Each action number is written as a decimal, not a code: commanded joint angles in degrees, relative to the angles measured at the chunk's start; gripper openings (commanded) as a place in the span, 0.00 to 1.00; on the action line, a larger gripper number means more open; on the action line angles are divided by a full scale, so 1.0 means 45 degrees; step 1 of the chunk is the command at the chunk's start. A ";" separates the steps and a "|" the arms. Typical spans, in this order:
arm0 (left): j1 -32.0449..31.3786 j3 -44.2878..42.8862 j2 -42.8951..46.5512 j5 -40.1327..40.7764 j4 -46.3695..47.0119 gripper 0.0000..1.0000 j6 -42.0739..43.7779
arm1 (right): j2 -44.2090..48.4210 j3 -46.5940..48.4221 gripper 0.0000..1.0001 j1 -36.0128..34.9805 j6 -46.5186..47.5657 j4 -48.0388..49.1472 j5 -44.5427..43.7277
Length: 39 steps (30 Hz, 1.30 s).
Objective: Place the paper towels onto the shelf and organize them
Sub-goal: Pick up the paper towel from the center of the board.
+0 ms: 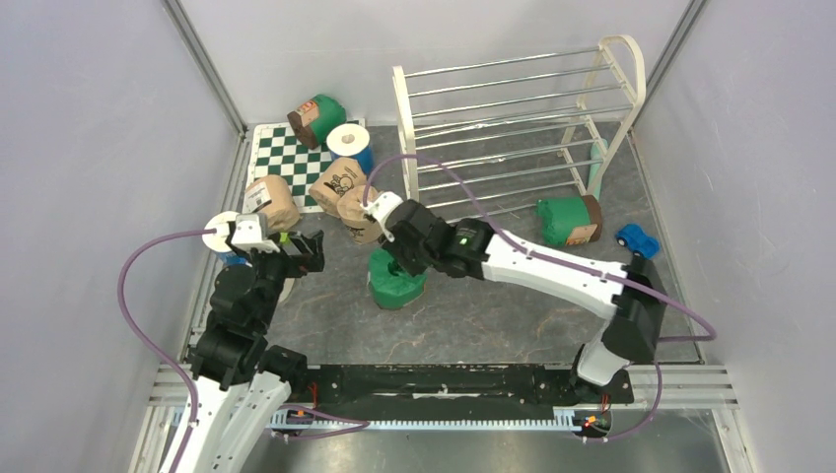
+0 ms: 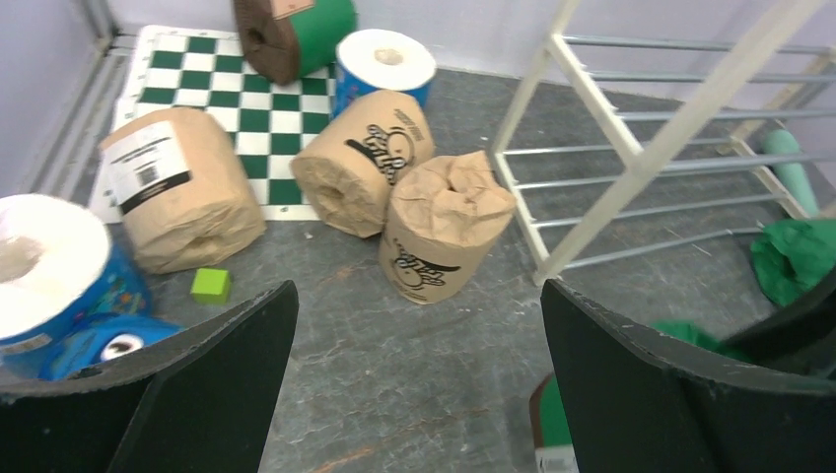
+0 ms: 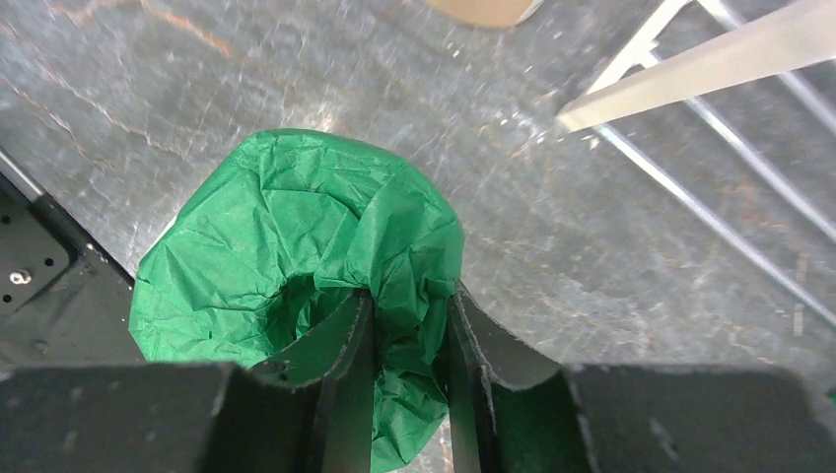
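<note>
Before the shelf (image 1: 403, 128), the right arm (image 1: 552, 266) stretches leftward, its gripper (image 3: 407, 296) pinching the green roll (image 3: 246, 236).

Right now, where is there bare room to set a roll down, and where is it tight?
Bare table: between the green roll pinched by the right hand and the near rail, and right of it up to the fallen green roll. The shelf rods hold nothing. Tight: the tan rolls bunched between the chessboard and the shelf's left frame.

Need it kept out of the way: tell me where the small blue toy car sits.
In the top view, the small blue toy car sits at far right, just right of the lying green-wrapped paper towel roll.
</note>
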<state>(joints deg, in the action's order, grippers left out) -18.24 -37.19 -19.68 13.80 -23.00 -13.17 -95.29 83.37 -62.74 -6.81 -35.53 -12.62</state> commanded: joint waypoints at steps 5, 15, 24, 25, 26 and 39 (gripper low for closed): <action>-0.0029 0.0219 -0.0519 -0.4512 0.1514 1.00 0.0931 | 0.2208 0.1240 0.09 0.1223 0.1223 -0.0717 -0.0516; -0.0054 0.0530 -0.1195 -0.7997 0.2592 1.00 0.1378 | 0.3831 0.0926 0.09 0.3210 0.1854 -0.1232 -0.0198; -0.0910 -0.0165 -0.2210 -0.8322 0.2428 1.00 0.1829 | 0.3922 0.2651 0.09 0.4873 0.2411 -0.2447 0.0475; -0.0992 -0.0282 -0.2401 -0.8156 0.2399 1.00 0.1869 | 0.3741 0.3180 0.08 0.5017 0.2457 -0.2764 0.0526; -0.1048 -0.0337 -0.2556 -0.7985 0.2378 1.00 0.1872 | 0.3561 0.3981 0.08 0.5147 0.2488 -0.3091 0.0508; -0.1064 0.0348 -0.1958 -0.5688 0.2046 1.00 0.2162 | 0.3618 0.7671 0.02 0.5701 0.2782 -0.2942 -0.0251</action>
<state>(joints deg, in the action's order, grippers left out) -22.92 -36.62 -30.87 -16.23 -14.00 -6.48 -82.21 119.11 -37.26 4.40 -54.37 -12.16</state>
